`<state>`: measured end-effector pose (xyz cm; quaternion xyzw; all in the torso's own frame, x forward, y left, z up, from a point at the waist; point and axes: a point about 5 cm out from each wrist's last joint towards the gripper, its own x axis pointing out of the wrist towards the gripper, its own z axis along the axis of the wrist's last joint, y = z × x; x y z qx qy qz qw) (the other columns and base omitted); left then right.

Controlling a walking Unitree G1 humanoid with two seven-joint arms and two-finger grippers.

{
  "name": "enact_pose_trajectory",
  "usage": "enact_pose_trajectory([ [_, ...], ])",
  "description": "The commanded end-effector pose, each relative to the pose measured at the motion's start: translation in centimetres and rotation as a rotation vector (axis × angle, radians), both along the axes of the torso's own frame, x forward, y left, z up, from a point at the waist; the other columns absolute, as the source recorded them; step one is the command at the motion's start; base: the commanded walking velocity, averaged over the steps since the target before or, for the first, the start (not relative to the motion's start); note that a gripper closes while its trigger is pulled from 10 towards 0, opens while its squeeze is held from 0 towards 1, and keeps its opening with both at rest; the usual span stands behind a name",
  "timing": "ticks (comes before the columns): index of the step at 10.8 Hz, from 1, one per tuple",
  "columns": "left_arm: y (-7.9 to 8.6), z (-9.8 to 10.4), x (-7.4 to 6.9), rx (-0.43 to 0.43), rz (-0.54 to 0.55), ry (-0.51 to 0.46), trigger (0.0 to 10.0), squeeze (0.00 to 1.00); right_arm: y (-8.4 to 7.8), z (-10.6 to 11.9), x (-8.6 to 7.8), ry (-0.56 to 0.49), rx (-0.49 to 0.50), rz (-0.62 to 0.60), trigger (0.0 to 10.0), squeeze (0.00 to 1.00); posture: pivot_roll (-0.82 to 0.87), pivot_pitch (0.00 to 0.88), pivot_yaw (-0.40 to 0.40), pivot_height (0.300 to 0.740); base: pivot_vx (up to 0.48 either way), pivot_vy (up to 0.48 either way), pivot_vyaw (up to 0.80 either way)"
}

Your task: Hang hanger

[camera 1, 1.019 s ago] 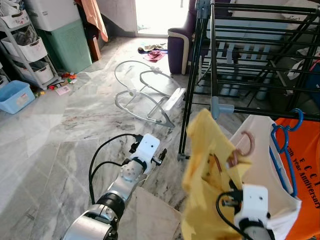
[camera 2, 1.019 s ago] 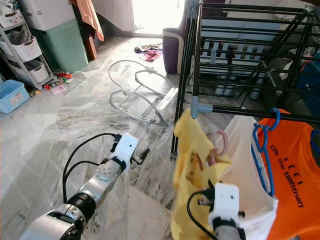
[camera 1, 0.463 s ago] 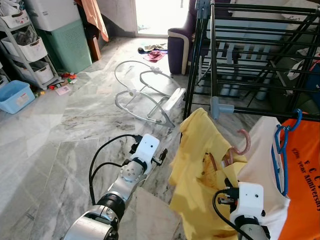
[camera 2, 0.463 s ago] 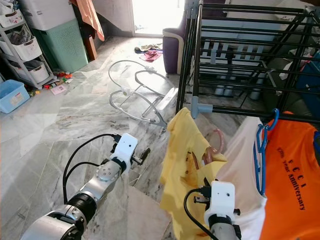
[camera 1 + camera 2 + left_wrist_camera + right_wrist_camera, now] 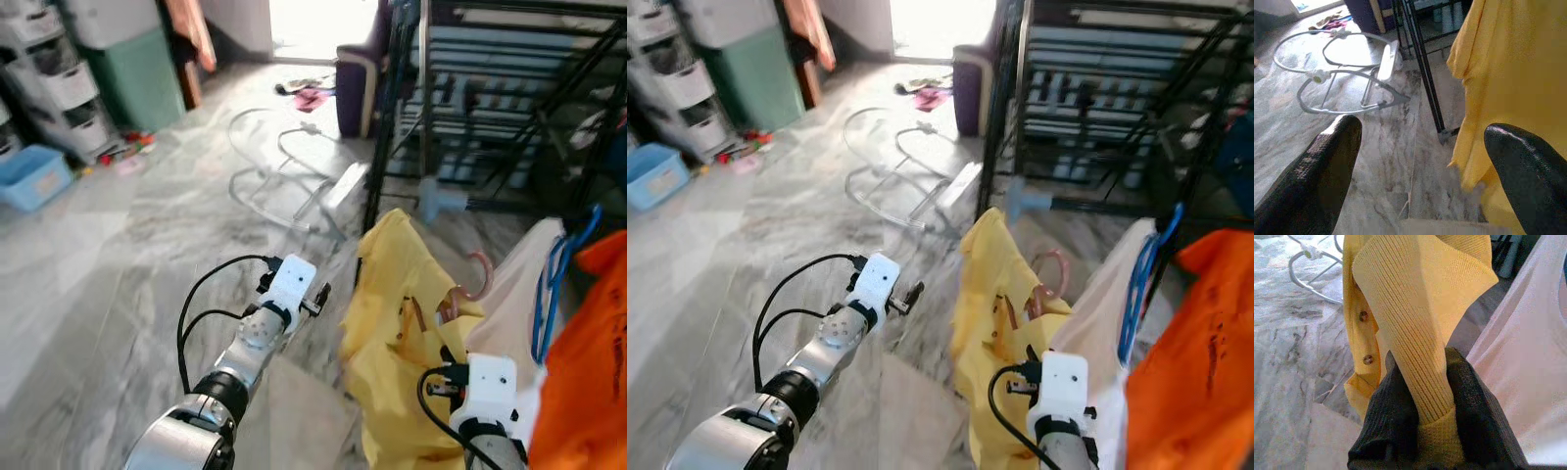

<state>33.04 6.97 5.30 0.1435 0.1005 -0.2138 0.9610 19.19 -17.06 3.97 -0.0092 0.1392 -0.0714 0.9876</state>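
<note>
A yellow shirt [image 5: 402, 333] hangs on a pinkish-brown hanger whose hook [image 5: 477, 274] sticks up beside it. My right gripper [image 5: 1432, 396] is shut on the shirt's ribbed collar, low at the right, below the black drying rack [image 5: 439, 201] and its rail. My left gripper [image 5: 1422, 142] is open, its fingers [image 5: 1327, 166] wide apart with nothing between them. It is stretched out over the marble floor, left of the shirt.
A white garment [image 5: 509, 304] on a blue hanger [image 5: 558, 284] and an orange shirt [image 5: 588, 372] hang on the rack at the right. A metal bouncer frame [image 5: 284, 181] lies on the floor ahead. A green bin [image 5: 142, 73] and a blue basket [image 5: 34, 176] stand far left.
The whole view has shifted and blurred, so the camera moved. The yellow shirt has swung a little left and spread out, still in my right gripper. The left arm holds its pose.
</note>
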Motion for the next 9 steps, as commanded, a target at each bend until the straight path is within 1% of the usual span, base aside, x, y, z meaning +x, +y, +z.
enact_pose_trajectory([
  [1,-0.07,0.06,0.09,0.005,0.002,0.005,10.0,0.00,-0.22,0.59,0.20,-0.038,-0.001,-0.010,0.0,0.00,-0.12,0.000,0.017,0.740,-0.322,0.000,0.00],
  [4,-0.33,0.12,0.09,0.007,-0.010,0.005,10.0,0.00,-0.07,0.43,-0.19,-0.031,0.005,-0.021,0.0,0.00,-0.13,0.000,0.021,0.740,-0.321,0.000,0.00],
  [6,-0.54,0.13,0.05,0.010,-0.015,0.003,10.0,0.00,0.32,0.04,-0.42,-0.007,0.031,-0.003,0.0,0.00,-0.13,0.000,0.015,0.740,-0.321,0.000,0.00],
  [9,-0.50,0.19,0.13,0.011,-0.005,0.001,10.0,0.00,0.24,0.16,-0.07,-0.009,0.026,0.012,0.0,0.00,-0.12,0.000,0.006,0.740,-0.324,0.000,0.00],
])
